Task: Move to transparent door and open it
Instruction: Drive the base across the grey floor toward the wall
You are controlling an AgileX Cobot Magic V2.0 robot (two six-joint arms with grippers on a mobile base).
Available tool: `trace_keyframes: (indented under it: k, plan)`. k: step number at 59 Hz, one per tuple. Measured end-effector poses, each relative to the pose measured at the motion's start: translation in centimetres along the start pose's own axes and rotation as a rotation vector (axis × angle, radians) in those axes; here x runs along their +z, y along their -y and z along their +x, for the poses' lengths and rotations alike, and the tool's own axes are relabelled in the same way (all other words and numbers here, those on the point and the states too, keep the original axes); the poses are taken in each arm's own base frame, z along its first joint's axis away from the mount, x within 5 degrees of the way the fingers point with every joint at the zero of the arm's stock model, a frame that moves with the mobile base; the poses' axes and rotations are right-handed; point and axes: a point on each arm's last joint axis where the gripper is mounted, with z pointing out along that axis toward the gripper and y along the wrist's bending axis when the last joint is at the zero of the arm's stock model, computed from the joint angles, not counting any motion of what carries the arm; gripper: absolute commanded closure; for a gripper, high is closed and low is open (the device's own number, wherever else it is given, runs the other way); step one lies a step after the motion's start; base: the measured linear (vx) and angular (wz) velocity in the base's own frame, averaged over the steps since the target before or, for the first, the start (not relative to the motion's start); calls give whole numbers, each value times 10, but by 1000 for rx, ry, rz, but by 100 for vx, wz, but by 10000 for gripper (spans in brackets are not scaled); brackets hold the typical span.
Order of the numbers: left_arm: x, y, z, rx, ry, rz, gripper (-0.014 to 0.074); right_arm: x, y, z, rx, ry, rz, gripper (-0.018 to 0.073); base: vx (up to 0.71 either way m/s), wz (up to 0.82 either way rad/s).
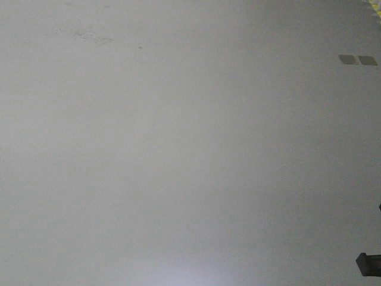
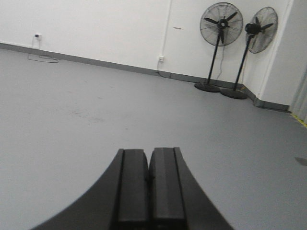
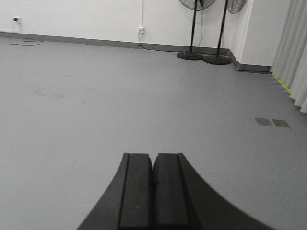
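The transparent door is out of view in every frame. My left gripper (image 2: 149, 152) is shut, its two black pads pressed together with nothing between them, held over bare grey floor. My right gripper (image 3: 153, 156) is shut the same way and holds nothing, also above the grey floor. The front view shows only grey floor (image 1: 178, 149) and a dark part of the robot (image 1: 369, 263) at the bottom right corner.
Two black pedestal fans (image 2: 219, 28) (image 2: 259, 31) stand by the white back wall, bases on the floor (image 3: 190, 55). Pale curtains (image 3: 293, 52) hang at the right with yellow floor marks below. Two dark floor squares (image 3: 272, 122) (image 1: 357, 60) lie right. Wall sockets (image 2: 161, 59) with cables.
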Motion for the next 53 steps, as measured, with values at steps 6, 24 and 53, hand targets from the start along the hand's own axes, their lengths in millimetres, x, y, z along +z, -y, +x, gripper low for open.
trace_keyframes:
  k: [6,24,53]
  plan:
    - [0,0,0,0,0,0,602,0,0,0,0,0,0,566,28,26]
    - [0,0,0,0,0,0,602,0,0,0,0,0,0,566,33,31]
    - [0,0,0,0,0,0,602,0,0,0,0,0,0,566,43,33]
